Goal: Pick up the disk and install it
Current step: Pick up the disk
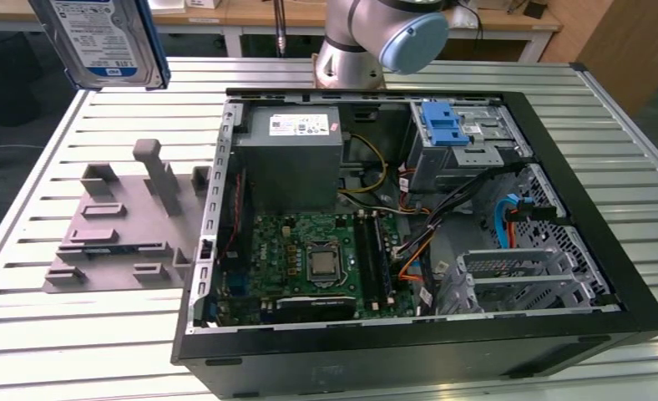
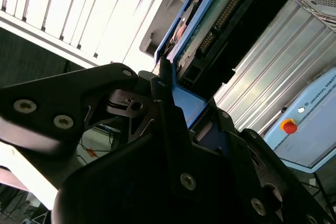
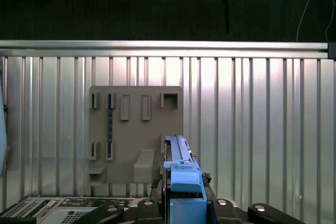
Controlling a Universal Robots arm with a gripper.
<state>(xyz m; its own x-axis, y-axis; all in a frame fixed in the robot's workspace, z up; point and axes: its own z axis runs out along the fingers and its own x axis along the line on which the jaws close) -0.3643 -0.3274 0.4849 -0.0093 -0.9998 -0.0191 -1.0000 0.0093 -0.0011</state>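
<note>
The disk (image 1: 101, 42) hangs in the air at the exterior view's top left, above the slatted table, its blue-and-white label facing the camera. In both wrist views it sits between my gripper's black fingers. The first wrist view shows the disk (image 3: 181, 169) edge-on, blue rail uppermost, rising out of the gripper (image 3: 181, 205). In the second wrist view the gripper (image 2: 167, 90) clamps the blue rail, with the disk's (image 2: 226, 19) circuit side and connector beyond. The gripper is shut on the disk.
An open computer case (image 1: 418, 209) lies on the table (image 1: 84, 334), with a silver drive cage and blue latch (image 1: 452, 125) and a grey power supply box (image 1: 296, 150) inside. A grey slotted fixture plate (image 1: 118, 225) lies beside it, below the disk. The arm's base (image 1: 362, 42) stands behind.
</note>
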